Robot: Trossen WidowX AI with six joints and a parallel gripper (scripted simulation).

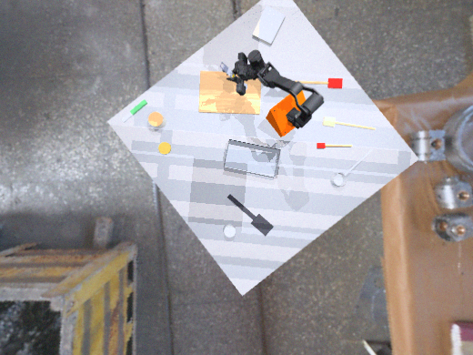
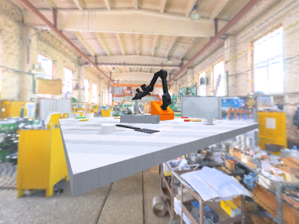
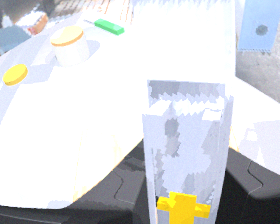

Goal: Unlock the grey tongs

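Note:
The grey tongs [image 1: 224, 67] [image 2: 139, 107] [image 3: 187, 140] are held in the air over the back-left part of the wooden board [image 1: 214, 101], tilted, with one end up and the other hanging down. My gripper [image 1: 231, 78] [image 2: 134, 97] [image 3: 174, 142] is shut on them, its black fingers on either side of the tongs in the wrist view. A yellow piece [image 3: 182, 207] sits on the tongs near the fingers. Whether the tongs are locked, and how far apart their arms stand, I cannot tell. The roasting tin [image 1: 252, 171] [image 2: 138, 119] holds no tongs.
The orange arm base [image 1: 279, 118] stands right of the board. A lidded jar [image 1: 155, 119] [image 3: 71, 50], a green marker [image 1: 138, 107] [image 3: 109, 27] and a yellow disc [image 1: 165, 148] [image 3: 15, 75] are left of it. A pale box [image 1: 269, 26] lies beyond it, a black spatula [image 1: 262, 225] past the tin.

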